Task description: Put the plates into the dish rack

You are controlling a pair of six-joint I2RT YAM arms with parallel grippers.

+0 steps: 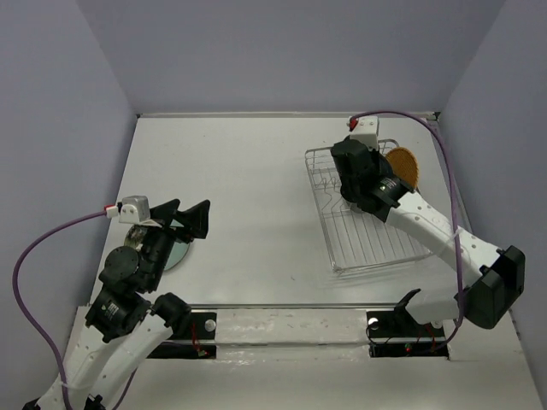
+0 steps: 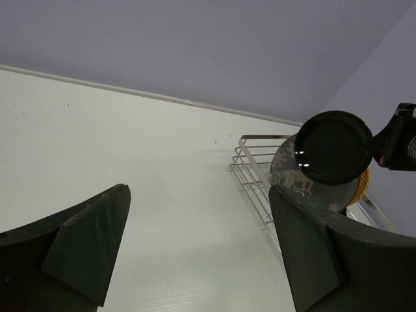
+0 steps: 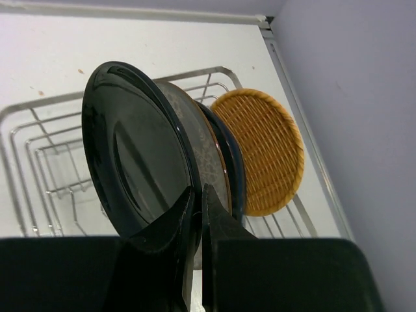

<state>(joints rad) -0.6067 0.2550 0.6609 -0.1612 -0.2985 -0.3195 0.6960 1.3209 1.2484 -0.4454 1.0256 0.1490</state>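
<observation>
The silver wire dish rack (image 1: 367, 231) stands at the right, also in the right wrist view (image 3: 39, 149) and the left wrist view (image 2: 250, 166). The orange woven plate (image 3: 263, 153) (image 1: 403, 168), a dark blue plate (image 3: 235, 162) and the grey deer plate (image 3: 209, 156) (image 2: 292, 177) stand upright in it. My right gripper (image 3: 198, 195) (image 1: 359, 171) is shut on the rim of the small black plate (image 3: 140, 156) (image 2: 335, 147), held upright just in front of the grey one. My left gripper (image 2: 198, 214) (image 1: 186, 218) is open and empty over the left table. A pale plate (image 1: 177, 253) lies partly hidden under it. The cream plate is out of view.
The right arm's forearm (image 1: 427, 226) crosses above the rack's near half. Purple cables (image 1: 51, 239) loop off both wrists. Grey walls close in the table (image 1: 248, 171) at the back and both sides.
</observation>
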